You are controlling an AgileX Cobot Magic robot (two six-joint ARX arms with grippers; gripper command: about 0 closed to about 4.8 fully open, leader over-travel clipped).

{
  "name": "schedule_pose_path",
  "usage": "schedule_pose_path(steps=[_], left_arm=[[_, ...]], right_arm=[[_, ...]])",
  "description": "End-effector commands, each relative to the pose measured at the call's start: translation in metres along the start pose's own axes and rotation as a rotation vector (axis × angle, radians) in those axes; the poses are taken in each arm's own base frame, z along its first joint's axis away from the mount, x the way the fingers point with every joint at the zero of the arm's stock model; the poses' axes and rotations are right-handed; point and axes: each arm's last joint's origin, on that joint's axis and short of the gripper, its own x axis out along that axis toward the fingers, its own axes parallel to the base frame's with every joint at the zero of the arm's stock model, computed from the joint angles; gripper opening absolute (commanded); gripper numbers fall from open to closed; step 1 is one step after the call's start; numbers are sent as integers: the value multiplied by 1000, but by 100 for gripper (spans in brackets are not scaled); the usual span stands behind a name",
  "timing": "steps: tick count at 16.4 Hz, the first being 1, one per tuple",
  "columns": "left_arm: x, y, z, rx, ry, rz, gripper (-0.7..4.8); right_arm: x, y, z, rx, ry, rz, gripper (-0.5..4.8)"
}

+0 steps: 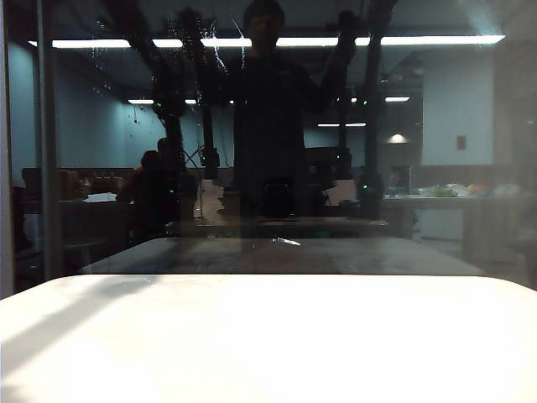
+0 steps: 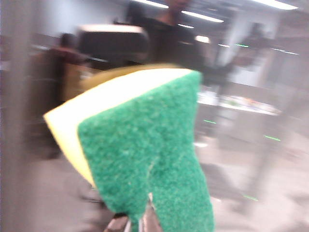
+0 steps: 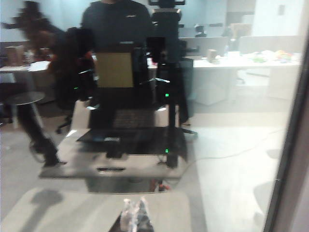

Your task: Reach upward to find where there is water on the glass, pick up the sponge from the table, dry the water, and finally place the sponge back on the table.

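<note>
Whitish water (image 1: 220,52) streaks the upper glass (image 1: 101,168) above the white table (image 1: 268,344); neither tool shows.

Plain white table (image 1: 268,344), paler and brighter toward the right, greyer in shadow at the left edge. Behind it, dark glass (image 1: 101,168) tinted blue-grey, crossed by bright white strips of reflected ceiling light. Thin whitish streaks and pale specks of water (image 1: 220,59) near the top of the pane. Sponge (image 2: 145,154) in two colours: speckled mid-green scouring face, pale yellow foam layer behind.
</note>
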Motion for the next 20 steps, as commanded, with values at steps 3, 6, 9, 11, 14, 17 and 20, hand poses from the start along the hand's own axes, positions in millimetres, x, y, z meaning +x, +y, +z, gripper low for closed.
schedule_pose_path(steps=[3,6,9,11,14,17,20], left_arm=[[23,-72,-27,-36,29,-206,-6],[39,-116,-57,-67,92,-307,-6],[48,-141,-80,-32,127,-345,-6],[49,-142,-82,-14,128,-325,-6],[45,-127,-70,36,94,-235,-6],[35,-101,-53,121,88,-143,-6],[23,-56,-43,133,174,-6,-6]], right_arm=[[-3,0,4,-1,-27,-1,-9],[-3,0,4,-1,-26,-1,-9],[-3,0,4,-1,-25,-1,-9],[-3,0,3,-2,-22,-1,-9],[-3,0,3,-2,-22,-1,-9],[-3,0,3,-2,-23,-1,-9],[-3,0,3,-1,-24,-1,-9]])
